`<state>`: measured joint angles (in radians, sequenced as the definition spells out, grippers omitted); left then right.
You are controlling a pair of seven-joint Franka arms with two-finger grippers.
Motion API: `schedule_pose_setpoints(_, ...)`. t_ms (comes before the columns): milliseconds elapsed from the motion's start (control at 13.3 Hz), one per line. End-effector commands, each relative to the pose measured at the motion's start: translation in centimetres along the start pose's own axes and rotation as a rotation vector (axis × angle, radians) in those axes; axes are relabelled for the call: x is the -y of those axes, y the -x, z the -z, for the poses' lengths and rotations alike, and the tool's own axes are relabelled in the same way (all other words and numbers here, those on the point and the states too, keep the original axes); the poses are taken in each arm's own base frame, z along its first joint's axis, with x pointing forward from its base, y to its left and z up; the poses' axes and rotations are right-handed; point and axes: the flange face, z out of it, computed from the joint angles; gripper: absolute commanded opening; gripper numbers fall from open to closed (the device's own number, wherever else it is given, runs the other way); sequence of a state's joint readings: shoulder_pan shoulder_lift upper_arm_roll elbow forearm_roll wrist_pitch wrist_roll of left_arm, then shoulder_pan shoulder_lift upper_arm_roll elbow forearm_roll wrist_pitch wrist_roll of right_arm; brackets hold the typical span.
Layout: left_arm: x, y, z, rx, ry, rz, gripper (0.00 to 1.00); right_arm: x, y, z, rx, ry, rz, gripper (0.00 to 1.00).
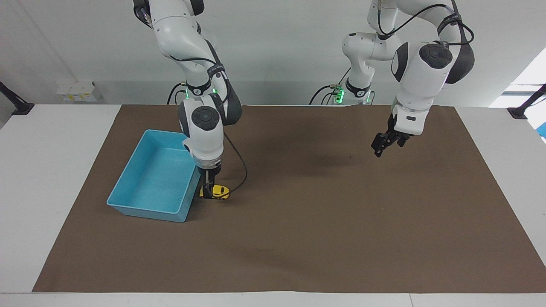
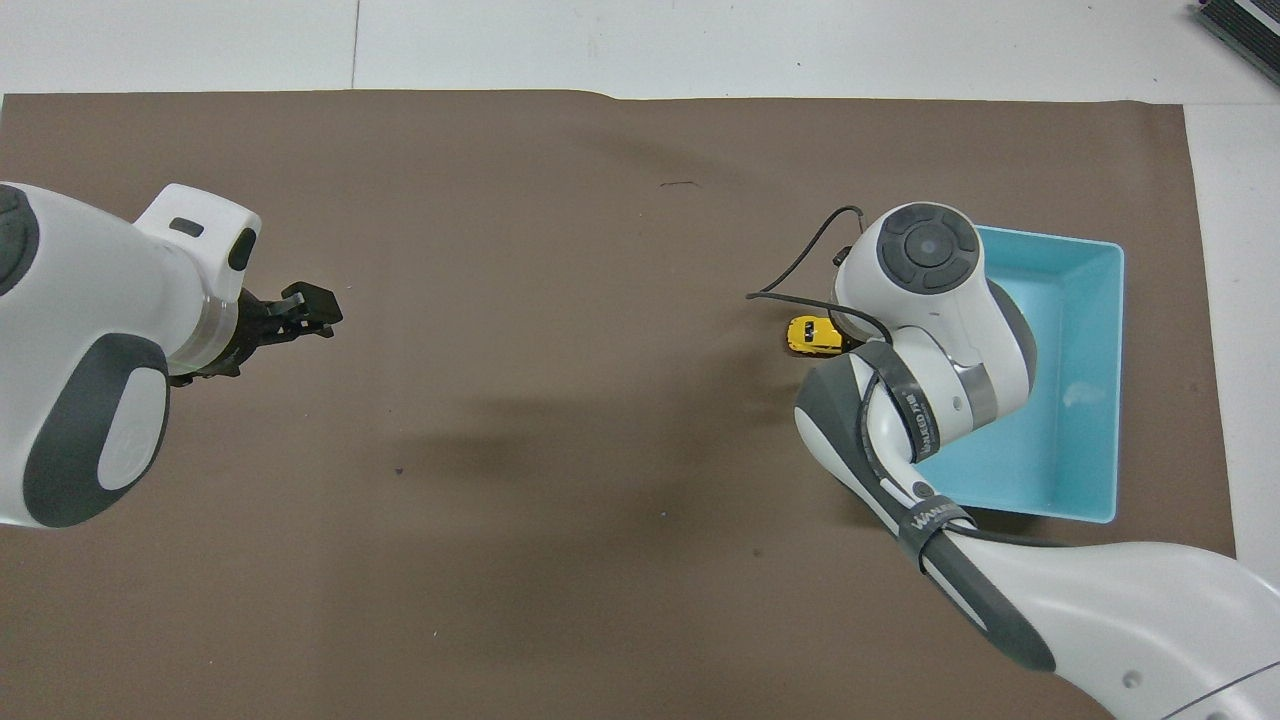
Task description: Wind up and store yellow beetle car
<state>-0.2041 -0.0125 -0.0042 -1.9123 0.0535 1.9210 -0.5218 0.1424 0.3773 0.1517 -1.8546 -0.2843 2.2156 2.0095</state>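
The yellow beetle car (image 1: 221, 192) (image 2: 812, 335) stands on the brown mat right beside the blue bin (image 1: 147, 213) (image 2: 1070, 400), at the right arm's end of the table. My right gripper (image 1: 208, 194) is down at the car's bin-side end, open, its dark fingers partly covering the car. In the overhead view the right wrist hides that gripper and part of the car. My left gripper (image 1: 380, 148) (image 2: 316, 305) hangs open and holds nothing, raised over the mat at the left arm's end.
The bin holds nothing, and its long wall lies close beside the car. A brown mat (image 1: 298, 238) covers most of the white table. The right arm's black cable (image 1: 241, 168) loops down next to the car.
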Motion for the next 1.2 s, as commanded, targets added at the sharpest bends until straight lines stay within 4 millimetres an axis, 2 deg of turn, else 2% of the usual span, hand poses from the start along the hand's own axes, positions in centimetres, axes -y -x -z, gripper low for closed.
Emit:
schedule_pose_setpoints(0,1.9,-0.4,1.8,0.038,-0.015,-0.114,1.00,-0.5,0.7,-1.9,-0.049,-0.043,-0.003,1.00)
schedule_pose_setpoints(151,2.4,-0.5,2.0,0.047,-0.015,-0.152,1.00,-0.9,0.6,-2.6,-0.047,-0.059,0.010,1.00)
schedule_pose_setpoints(301,3.7,-0.8,2.5,0.049,-0.013,-0.166,1.00,-1.4,0.9,-2.9,-0.043,-0.058,0.020,0.13)
schedule_pose_setpoints(376,3.9,-0.8,2.6,0.053,-0.008,-0.177,1.00,-1.3,0.9,-2.8,-0.043,-0.059,0.021,0.00)
schedule_pose_setpoints(452,4.6,-1.0,2.9,0.053,0.005,-0.175,1.00,-1.2,1.0,-2.6,-0.047,-0.056,0.022,0.00)
schedule_pose_setpoints(602,5.6,-1.2,3.6,0.064,0.026,-0.183,1.00,-1.2,2.7,-1.5,-0.061,-0.055,0.048,0.00)
schedule_pose_setpoints(677,6.2,-1.3,4.1,0.074,0.024,-0.196,1.00,-1.0,3.6,-0.4,-0.070,-0.053,0.058,0.00)
schedule_pose_setpoints(828,7.2,-1.5,5.9,0.087,0.022,-0.229,1.00,-0.3,3.9,1.6,-0.084,-0.056,0.058,0.00)
schedule_pose_setpoints(978,8.8,-1.6,8.1,0.074,0.026,-0.222,1.00,-0.4,4.7,3.7,-0.085,-0.077,0.093,0.00)
schedule_pose_setpoints(1129,10.0,-1.2,9.8,0.056,0.030,-0.249,1.00,-0.8,4.3,6.7,-0.081,-0.093,0.147,0.00)
